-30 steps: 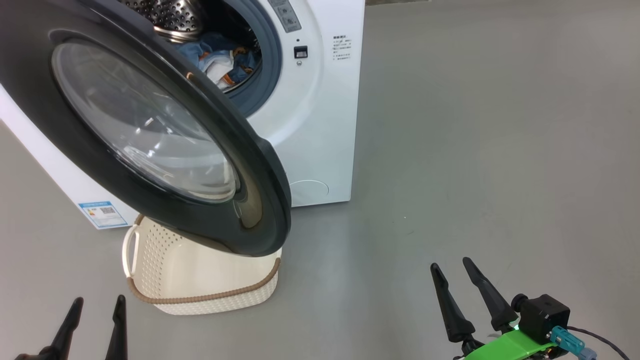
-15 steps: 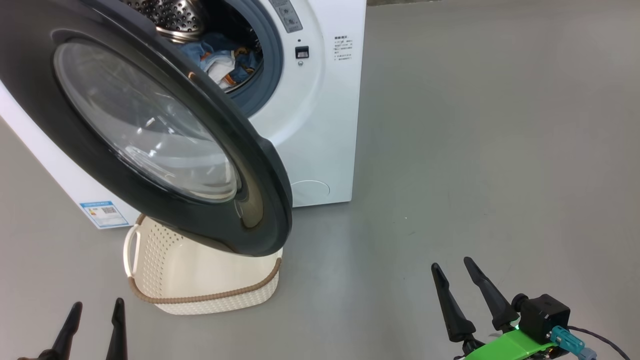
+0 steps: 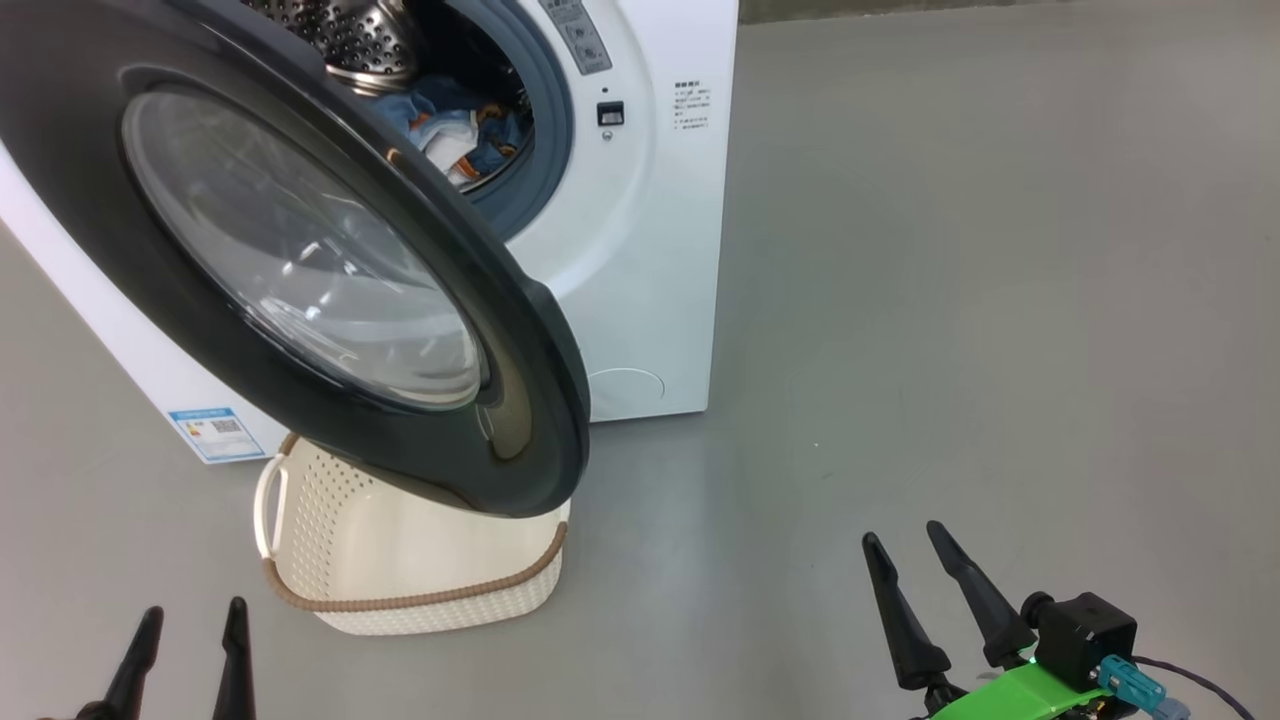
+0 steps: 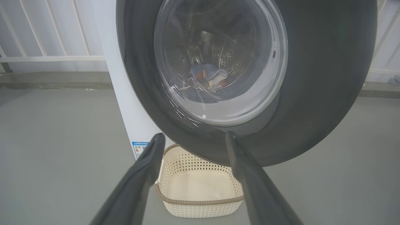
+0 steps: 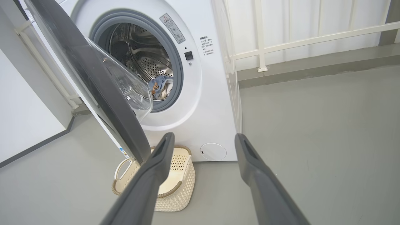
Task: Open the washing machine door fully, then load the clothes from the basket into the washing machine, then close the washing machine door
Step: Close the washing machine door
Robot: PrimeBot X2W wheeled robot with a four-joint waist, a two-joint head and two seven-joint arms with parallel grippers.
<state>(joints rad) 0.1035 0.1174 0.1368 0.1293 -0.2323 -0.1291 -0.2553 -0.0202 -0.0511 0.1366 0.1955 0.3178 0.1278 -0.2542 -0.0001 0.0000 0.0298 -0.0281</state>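
Grey floor (image 3: 950, 300); washing machine door (image 3: 300, 270) juts outward.

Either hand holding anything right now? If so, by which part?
Nothing is held. The left hand and right hand are both open and empty, clear of the washing machine door; the clothes lie in the drum.

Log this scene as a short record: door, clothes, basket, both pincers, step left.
door: open, swung out above the basket
clothes: inside the washer
basket: empty, on the floor by the washer
left pincer: open, empty, clear of the door
right pincer: open, empty, over bare floor
step left: close the door
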